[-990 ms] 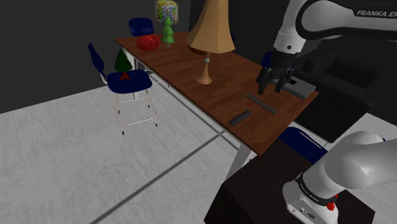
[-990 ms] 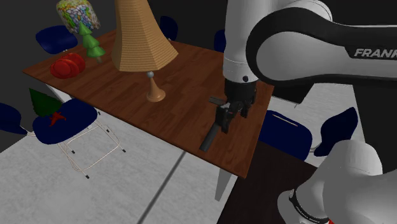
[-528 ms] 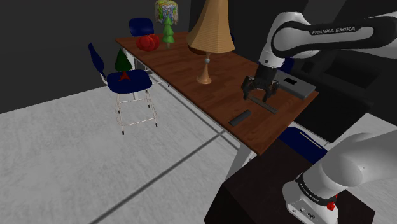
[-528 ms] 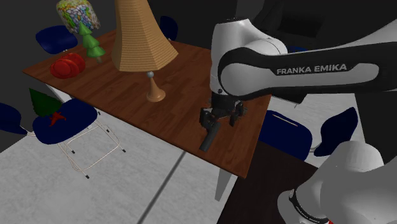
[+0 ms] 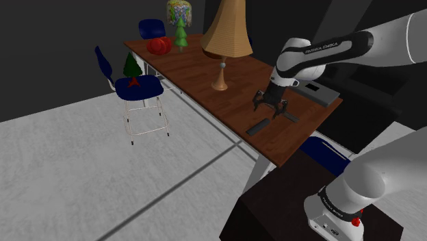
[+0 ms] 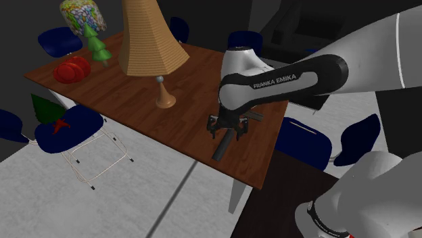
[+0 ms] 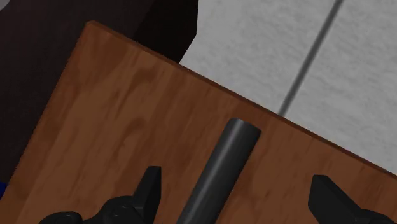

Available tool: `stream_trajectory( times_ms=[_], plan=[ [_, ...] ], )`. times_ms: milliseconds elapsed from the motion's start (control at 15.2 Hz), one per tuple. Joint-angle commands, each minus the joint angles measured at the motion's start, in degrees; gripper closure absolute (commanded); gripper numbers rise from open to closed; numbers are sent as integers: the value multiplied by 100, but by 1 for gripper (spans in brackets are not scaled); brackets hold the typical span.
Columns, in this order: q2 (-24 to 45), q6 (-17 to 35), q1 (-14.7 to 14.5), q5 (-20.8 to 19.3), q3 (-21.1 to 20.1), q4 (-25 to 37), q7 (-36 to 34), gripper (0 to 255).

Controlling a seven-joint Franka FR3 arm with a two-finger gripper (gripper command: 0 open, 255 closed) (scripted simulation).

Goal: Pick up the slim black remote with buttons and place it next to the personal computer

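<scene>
1. In the shoulder view, the gripper (image 5: 269, 111) is hanging low over the wooden counter (image 5: 205, 68), pointing down, with its fingers spread. The remote (image 5: 258, 127) is lying flat near the counter's front edge, just beside the gripper and toward the view's lower left. The flat grey computer (image 5: 321, 93) is sitting well apart from the remote, at the counter's right corner behind the arm. A lamp (image 5: 224, 41) is standing mid-counter.
2. In the second exterior view, the gripper (image 6: 226, 134) is hovering right above the upper end of the remote (image 6: 220, 151), which is lying close to the counter's (image 6: 135, 101) near edge. The lamp (image 6: 152, 40) is standing to the view's left.
3. In the wrist view, the fingers (image 7: 149, 188) are standing wide apart, and the remote (image 7: 229, 153) is lying lengthwise between them, touching neither. The counter (image 7: 127, 114) is ending just past the remote's tip, with grey floor (image 7: 267, 38) beyond.
</scene>
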State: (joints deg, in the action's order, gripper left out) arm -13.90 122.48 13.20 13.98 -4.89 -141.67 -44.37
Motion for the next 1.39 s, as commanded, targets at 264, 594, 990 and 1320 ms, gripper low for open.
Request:
stream_trajectory(
  times_ms=[264,594,990,1320],
  plan=[
    [1056,1184,288,370,143,-26,-979,0],
    [1561,1780,319,620,173,-86,-1179,0],
    [1870,2145,272,768,117,-139,-1084,0],
    [1871,2145,272,768,116,-138,-1083,0]
  ],
)
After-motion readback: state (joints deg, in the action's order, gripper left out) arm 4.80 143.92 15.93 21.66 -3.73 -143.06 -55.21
